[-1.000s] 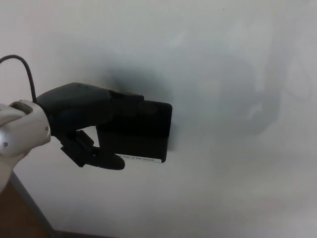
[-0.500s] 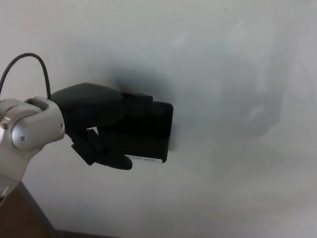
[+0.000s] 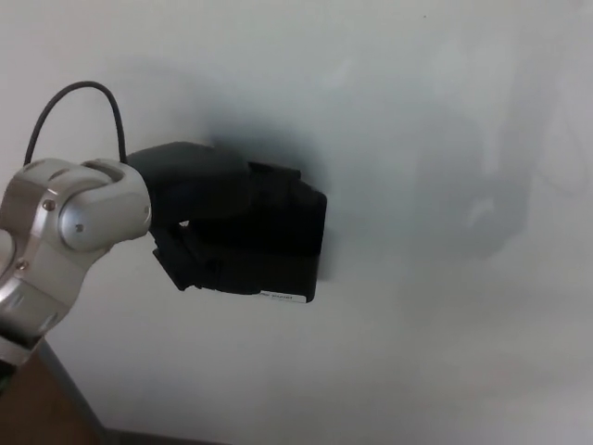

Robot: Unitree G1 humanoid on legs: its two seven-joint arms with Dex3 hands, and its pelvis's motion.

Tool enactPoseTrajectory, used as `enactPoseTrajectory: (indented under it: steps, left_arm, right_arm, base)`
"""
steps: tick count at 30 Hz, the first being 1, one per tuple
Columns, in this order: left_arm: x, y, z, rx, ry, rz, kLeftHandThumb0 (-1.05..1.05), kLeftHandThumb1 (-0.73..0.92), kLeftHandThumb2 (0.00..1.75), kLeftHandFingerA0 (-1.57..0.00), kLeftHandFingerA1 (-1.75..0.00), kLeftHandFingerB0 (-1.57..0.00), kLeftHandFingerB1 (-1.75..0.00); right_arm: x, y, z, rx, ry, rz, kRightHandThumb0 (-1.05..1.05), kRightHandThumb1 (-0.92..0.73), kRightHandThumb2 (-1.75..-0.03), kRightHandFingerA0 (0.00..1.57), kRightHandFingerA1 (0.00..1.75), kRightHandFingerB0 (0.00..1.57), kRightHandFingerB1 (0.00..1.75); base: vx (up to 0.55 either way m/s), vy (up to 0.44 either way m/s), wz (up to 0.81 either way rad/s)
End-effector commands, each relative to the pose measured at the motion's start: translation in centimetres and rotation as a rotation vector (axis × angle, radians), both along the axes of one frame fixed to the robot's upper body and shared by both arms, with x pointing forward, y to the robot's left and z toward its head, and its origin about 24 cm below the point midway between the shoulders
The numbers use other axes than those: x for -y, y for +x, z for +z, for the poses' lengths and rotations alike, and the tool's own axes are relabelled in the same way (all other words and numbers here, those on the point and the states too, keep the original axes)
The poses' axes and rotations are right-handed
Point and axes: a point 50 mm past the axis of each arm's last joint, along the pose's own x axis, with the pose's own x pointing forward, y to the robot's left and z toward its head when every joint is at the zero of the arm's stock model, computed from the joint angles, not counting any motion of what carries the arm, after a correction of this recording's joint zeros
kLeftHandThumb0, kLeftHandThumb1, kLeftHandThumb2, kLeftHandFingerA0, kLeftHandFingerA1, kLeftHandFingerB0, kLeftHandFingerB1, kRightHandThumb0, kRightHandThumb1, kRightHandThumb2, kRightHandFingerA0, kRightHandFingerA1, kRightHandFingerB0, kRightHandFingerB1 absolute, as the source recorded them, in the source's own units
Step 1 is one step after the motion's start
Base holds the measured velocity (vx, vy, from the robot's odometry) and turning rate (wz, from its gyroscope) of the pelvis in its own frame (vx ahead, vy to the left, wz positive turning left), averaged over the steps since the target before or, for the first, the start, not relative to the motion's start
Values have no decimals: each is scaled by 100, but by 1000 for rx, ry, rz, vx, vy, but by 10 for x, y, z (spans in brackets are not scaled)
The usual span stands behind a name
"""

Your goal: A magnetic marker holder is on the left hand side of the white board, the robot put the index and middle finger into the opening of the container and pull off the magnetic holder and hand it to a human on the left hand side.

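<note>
A white board (image 3: 445, 139) fills the view. The black holder (image 3: 278, 243) is gripped by the left hand (image 3: 199, 199), fingers wrapped around it. It has not been handed over yet.

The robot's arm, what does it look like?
The left hand is black and chunky with thick fingers. The wrist behind it is silver-grey metal, rounded like a ball joint, with small screws. A thin black cable loops above it. The right hand isn't visible.
</note>
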Motion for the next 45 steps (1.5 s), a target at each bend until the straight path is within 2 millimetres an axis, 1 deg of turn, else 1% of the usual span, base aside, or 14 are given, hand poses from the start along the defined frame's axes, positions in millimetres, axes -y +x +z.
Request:
enactPoseTrajectory:
  steps: [1, 2, 3, 10, 11, 14, 15, 16, 17, 31, 41, 43, 44, 45]
  left_arm:
    - [1, 10, 2, 15, 83, 44, -97, 54, 97, -24, -43, -9, -29]
    - [2, 10, 2, 16, 86, 43, -97, 54, 97, -24, -43, -9, -29]
    - [2, 10, 1, 16, 97, 38, -100, 71, 63, -32, -34, -13, -25]
    - [6, 11, -5, 8, 148, 20, -102, 72, 64, -32, -34, -13, -24]
    - [6, 10, -8, 1, 155, 22, -97, 54, 98, -25, -44, -11, -28]
    - [5, 9, -11, -5, 158, 19, -97, 54, 98, -26, -45, -12, -28]
    - [5, 8, -12, -5, 164, 18, -101, 71, 62, -33, -34, -14, -25]
    - [4, 6, -13, -4, 171, 17, -101, 71, 62, -33, -34, -14, -25]
    - [3, 6, -14, -2, 180, 16, -98, 54, 98, -28, -45, -12, -28]
    - [-5, 1, -14, -3, 241, 24, -105, 57, 100, -31, -44, -10, -28]
    - [8, -8, -14, 0, 275, -32, -95, 52, 94, -30, -46, -12, -35]
    - [9, -9, -15, 3, 279, -37, -97, 67, 62, -40, -38, -20, -27]
    - [10, -10, -16, 0, 288, -43, -96, 52, 95, -32, -47, -11, -36]
    - [12, -12, -18, -3, 301, -50, -96, 52, 95, -33, -47, -11, -35]
  right_arm:
    - [4, 5, 3, 19, 3, -10, -52, -71, -62, 79, 50, 67, 46]
    - [3, 5, 3, 20, 3, -9, -52, -71, -62, 79, 50, 67, 46]
    - [3, 6, 3, 23, 0, -8, -52, -71, -62, 79, 50, 67, 46]
    - [3, 9, 5, 35, -6, 1, -52, -72, -62, 79, 50, 67, 46]
    - [3, 9, 5, 33, -8, 0, -53, -71, -62, 78, 49, 68, 46]
    - [3, 11, 5, 37, -9, 0, -51, -71, -61, 80, 50, 68, 46]
    - [3, 12, 5, 37, -10, 0, -51, -71, -61, 79, 50, 68, 46]
    - [3, 12, 5, 35, -10, 0, -51, -71, -61, 79, 50, 68, 46]
    - [3, 13, 5, 36, -8, 0, -51, -71, -61, 78, 50, 68, 46]
    - [4, 20, 8, 50, -14, 4, -52, -71, -61, 77, 49, 68, 46]
    - [3, 24, 10, 66, -15, 4, -52, -71, -62, 79, 49, 67, 46]
    - [3, 25, 10, 65, -12, 1, -52, -71, -62, 79, 49, 67, 46]
    - [3, 25, 10, 66, -14, 2, -52, -71, -62, 80, 50, 67, 46]
    - [3, 26, 10, 68, -17, 5, -52, -71, -62, 80, 49, 67, 46]
  base:
    - [0, 0, 0]
    - [0, 0, 0]
    - [0, 0, 0]
    - [0, 0, 0]
    - [0, 0, 0]
    - [0, 0, 0]
    - [0, 0, 0]
    - [0, 0, 0]
    - [0, 0, 0]
    - [0, 0, 0]
    - [0, 0, 0]
    - [0, 0, 0]
    - [0, 0, 0]
    - [0, 0, 0]
